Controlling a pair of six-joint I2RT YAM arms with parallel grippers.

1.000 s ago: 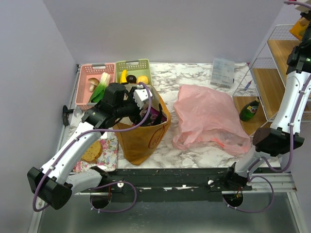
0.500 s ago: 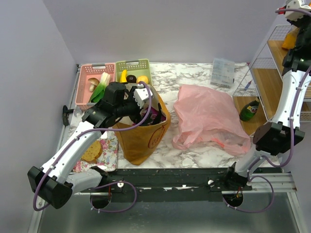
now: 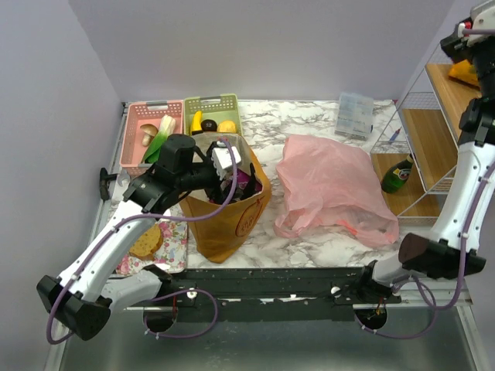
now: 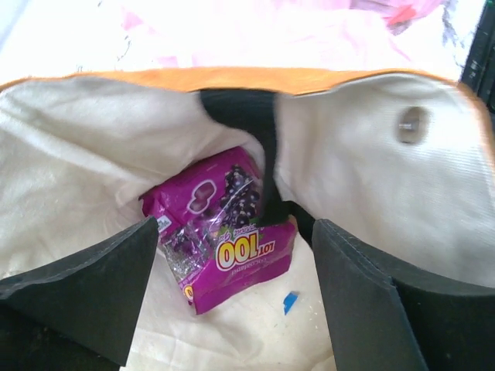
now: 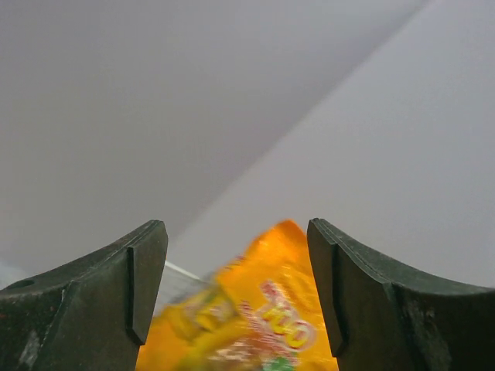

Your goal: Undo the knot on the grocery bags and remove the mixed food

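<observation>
Spread wide, the left tool (image 4: 234, 224) hangs in the mouth of the yellow tote (image 3: 232, 220), and it holds nothing. Right under it, between its two fingers, the purple packet (image 4: 224, 247) lies flat on the bottom of the tote. I think the job right now is to get that packet out. Some food looks done already: past the tool, on the far side of the tote, the leek (image 3: 160, 139) and mushroom (image 3: 147, 134) sit in the pink basket (image 3: 138, 112), and the banana (image 3: 196, 121) and lemon (image 3: 227, 126) sit in the green basket (image 3: 226, 100). For the next move the tool should go down a little, squeeze the packet by its sides, and come straight up. The room is tight. The tote's cloth walls are close on both sides of the fingers, and a black strap (image 4: 247, 131) hangs down just past the tool and reaches the packet's far corner, so it could get pinched too. Above the tool all is open. The pink bag (image 3: 332, 185) lies on the desk (image 3: 267, 127) off to the tool's right, well apart, and I cannot tell if it has a knot. The right tool (image 5: 236, 232) is up high by the wire shelf (image 3: 433, 100), its fingers spread too, with the orange snack packet (image 5: 255, 325) just past them; I cannot tell if they touch it
</observation>
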